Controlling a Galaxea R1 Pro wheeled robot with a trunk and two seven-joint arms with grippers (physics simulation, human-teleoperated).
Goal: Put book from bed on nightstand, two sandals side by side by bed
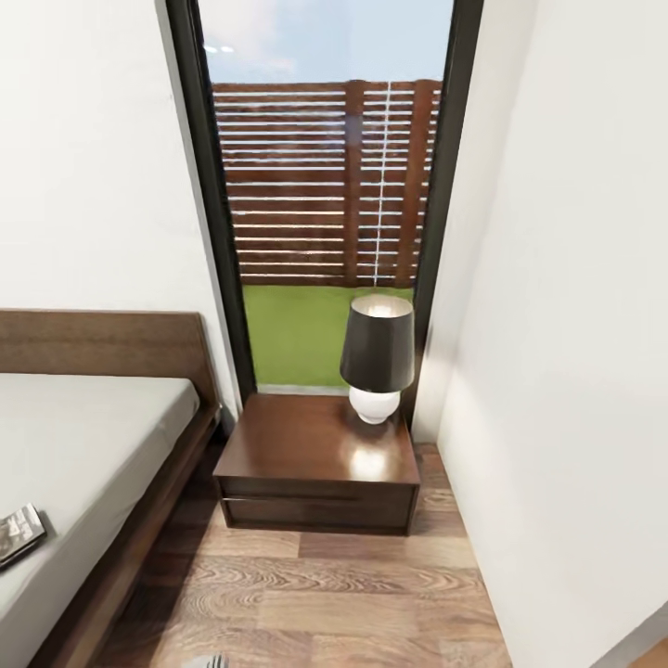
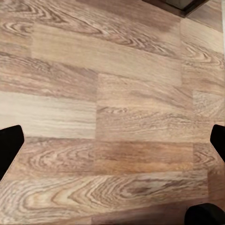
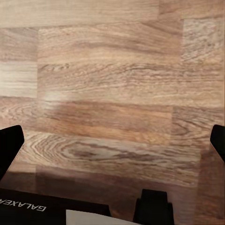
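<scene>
1. White walls (image 1: 83,158) closed in the bedroom corner, and a tall black-framed window (image 1: 325,195) looked out on a slatted brown fence (image 1: 325,181) above a strip of grass (image 1: 297,334).
2. Wood-plank floor (image 1: 334,594) ran from the wall to the bed (image 1: 83,445), whose grey mattress and dark headboard sat at the left.
3. Beside the bed, under the window, stood the nightstand (image 1: 320,464), dark brown with one drawer line.
4. On its top, toward the right rear, a lamp (image 1: 377,357) with a dark shade and white base stood upright.
5. Near the mattress's right edge lay the book (image 1: 19,533), flat, partly cut off.
6. Left gripper (image 2: 112,145) and right gripper (image 3: 112,145) each hung over bare planks, fingers spread wide, holding nothing.
</scene>
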